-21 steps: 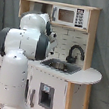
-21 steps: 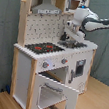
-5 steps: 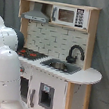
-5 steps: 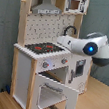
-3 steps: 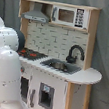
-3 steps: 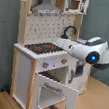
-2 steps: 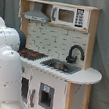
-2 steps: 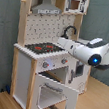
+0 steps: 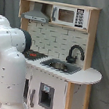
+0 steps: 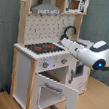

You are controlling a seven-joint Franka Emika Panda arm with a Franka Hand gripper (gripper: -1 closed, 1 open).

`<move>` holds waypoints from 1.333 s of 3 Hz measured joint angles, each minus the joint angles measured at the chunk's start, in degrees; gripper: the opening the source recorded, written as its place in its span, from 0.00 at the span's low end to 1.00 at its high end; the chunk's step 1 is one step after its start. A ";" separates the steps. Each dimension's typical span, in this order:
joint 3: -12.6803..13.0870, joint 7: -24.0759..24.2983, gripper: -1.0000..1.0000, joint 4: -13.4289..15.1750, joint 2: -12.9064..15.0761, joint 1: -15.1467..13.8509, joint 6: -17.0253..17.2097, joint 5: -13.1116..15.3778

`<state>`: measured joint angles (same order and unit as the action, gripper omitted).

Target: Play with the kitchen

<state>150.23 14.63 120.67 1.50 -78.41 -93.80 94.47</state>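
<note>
The kitchen stood on the wood floor, its oven door hanging open. The arm reached level across the front toward the stove. Likely it was approaching the knobs or burners; next it would need a careful descent. The claw's state could not be told.

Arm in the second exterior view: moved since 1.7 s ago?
Yes. The arm has turned and moved slightly lower in the second exterior view, now reaching over the kitchen counter beside the stove, near the faucet.
</note>
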 joint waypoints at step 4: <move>-1.13 13.88 1.00 15.82 9.48 -0.48 0.40 10.26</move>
<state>149.10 28.51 136.48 10.98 -78.89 -93.40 104.73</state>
